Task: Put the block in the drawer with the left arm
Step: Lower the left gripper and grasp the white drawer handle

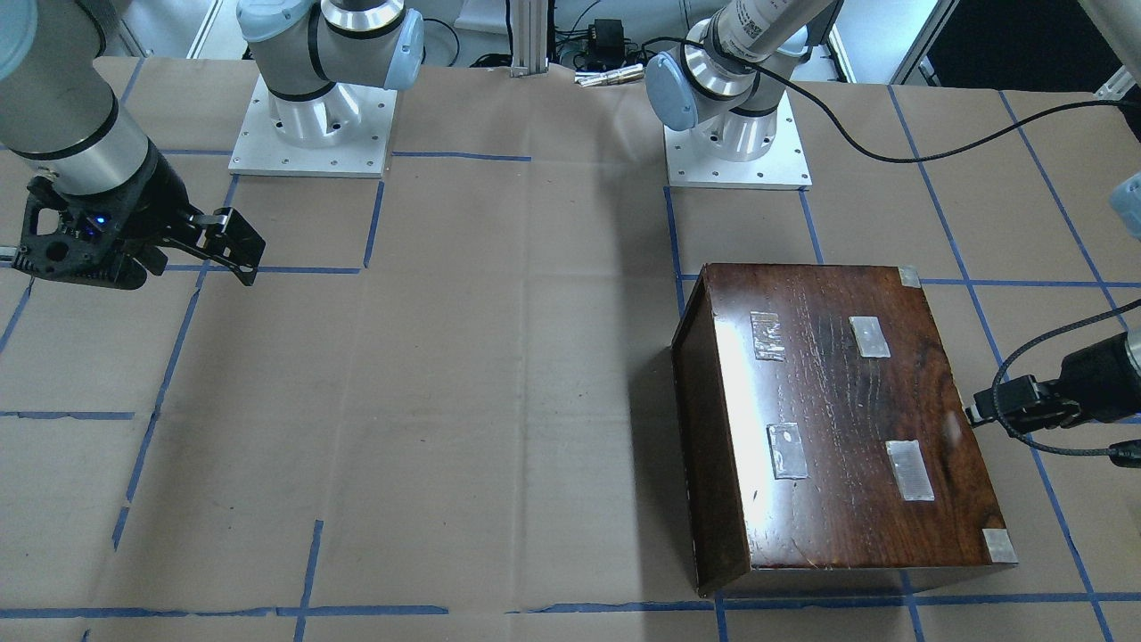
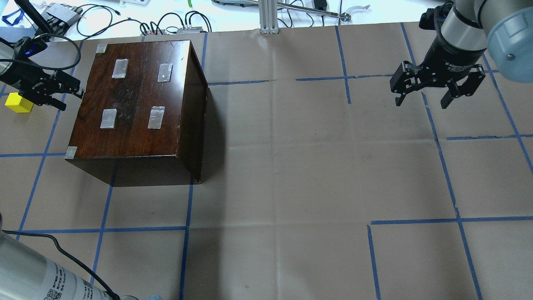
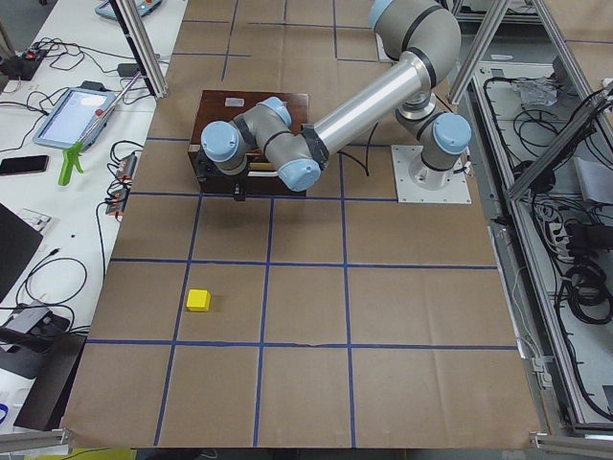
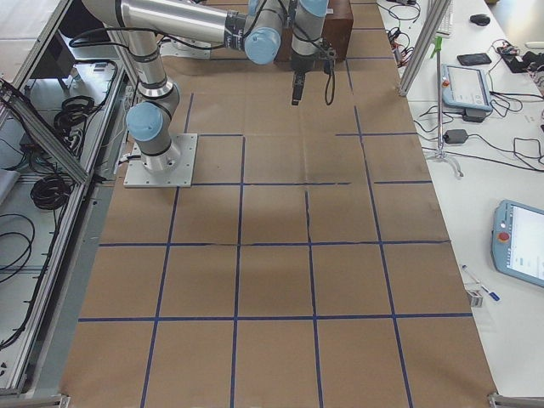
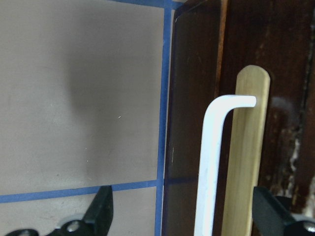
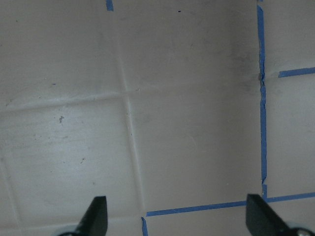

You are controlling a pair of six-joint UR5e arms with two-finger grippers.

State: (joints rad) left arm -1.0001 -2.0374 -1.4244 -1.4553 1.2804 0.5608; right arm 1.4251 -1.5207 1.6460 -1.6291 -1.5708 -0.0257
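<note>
Straddling drawer [image 5: 189, 123] pull [image 5: 212, 162] with left claw [image 5: 184, 214], fingers [image 5: 101, 211] spread. Drawer shut, so probably opening it first. Yellow block [image 2: 18, 103] sits on table [image 2: 291, 166] out front, apart from box [image 2: 137, 96]. Right claw [image 2: 421, 102] spread too, parked out of way.

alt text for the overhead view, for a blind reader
A dark wooden box sits upper left on the brown-papered table, the left hand at its left face, a yellow block just beyond that hand. The right hand hangs open, upper right.
</note>
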